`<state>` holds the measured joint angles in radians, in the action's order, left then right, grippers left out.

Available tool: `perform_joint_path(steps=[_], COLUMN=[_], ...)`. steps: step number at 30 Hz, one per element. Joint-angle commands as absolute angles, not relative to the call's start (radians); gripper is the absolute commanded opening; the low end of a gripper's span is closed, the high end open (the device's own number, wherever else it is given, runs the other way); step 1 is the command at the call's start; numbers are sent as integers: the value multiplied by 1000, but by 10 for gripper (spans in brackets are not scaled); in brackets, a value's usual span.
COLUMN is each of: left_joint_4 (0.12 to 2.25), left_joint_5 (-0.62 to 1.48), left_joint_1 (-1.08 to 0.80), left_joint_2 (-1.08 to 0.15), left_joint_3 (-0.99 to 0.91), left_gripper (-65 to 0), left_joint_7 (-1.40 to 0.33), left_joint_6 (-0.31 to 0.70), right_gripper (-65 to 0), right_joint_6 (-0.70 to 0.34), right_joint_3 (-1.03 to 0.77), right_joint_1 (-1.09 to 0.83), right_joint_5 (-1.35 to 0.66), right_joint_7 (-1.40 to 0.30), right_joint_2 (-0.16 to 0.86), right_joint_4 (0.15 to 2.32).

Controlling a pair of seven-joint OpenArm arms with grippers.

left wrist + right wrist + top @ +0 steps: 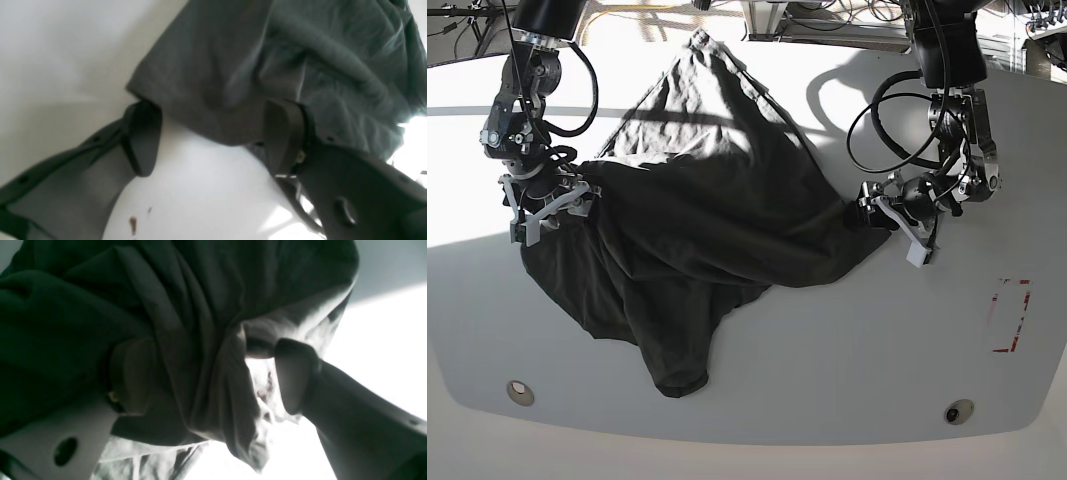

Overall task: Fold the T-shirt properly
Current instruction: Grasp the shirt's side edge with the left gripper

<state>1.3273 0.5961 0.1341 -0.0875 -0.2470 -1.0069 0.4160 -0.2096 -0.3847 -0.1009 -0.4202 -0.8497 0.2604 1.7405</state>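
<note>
Relative to the white table (907,360), the wrinkled charcoal cloth T-shirt (727,215) lies spread on top, judged light and limp, best pinched at edge layers; left gripper (213,136) and right gripper (213,376) stand released, jaws apart.

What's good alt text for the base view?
A dark T-shirt lies rumpled and unfolded on a pale table, with the open right hand at one side of it and the open left hand at the other.
</note>
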Motion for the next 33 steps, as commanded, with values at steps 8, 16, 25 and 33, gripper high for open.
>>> perform_joint_path(steps=[8,16,25,33], left_joint_4=[1167,1148,1148,1148], left_joint_5=[504,504,501,506], left_joint_1=[259,271,263,236], left_joint_2=[-7,21,-51,-211], left_joint_3=[-249,-179,-179,-232], left_gripper=[-222,-469,-650,-650], left_joint_7=[-1000,-1000,-1001,-1001], left_joint_6=[418,420,417,421], right_gripper=[-125,-125,-125,-125], right_joint_6=[-214,-214,-214,-220], right_joint_3=[-392,-394,-394,-387], right_joint_1=[-84,-50,45,170], right_joint_5=[-430,-429,-427,-427], right_joint_7=[-828,-826,-822,-820], right_joint_2=[275,285,288,325], right_joint_4=[1782,1770,1650,1488])
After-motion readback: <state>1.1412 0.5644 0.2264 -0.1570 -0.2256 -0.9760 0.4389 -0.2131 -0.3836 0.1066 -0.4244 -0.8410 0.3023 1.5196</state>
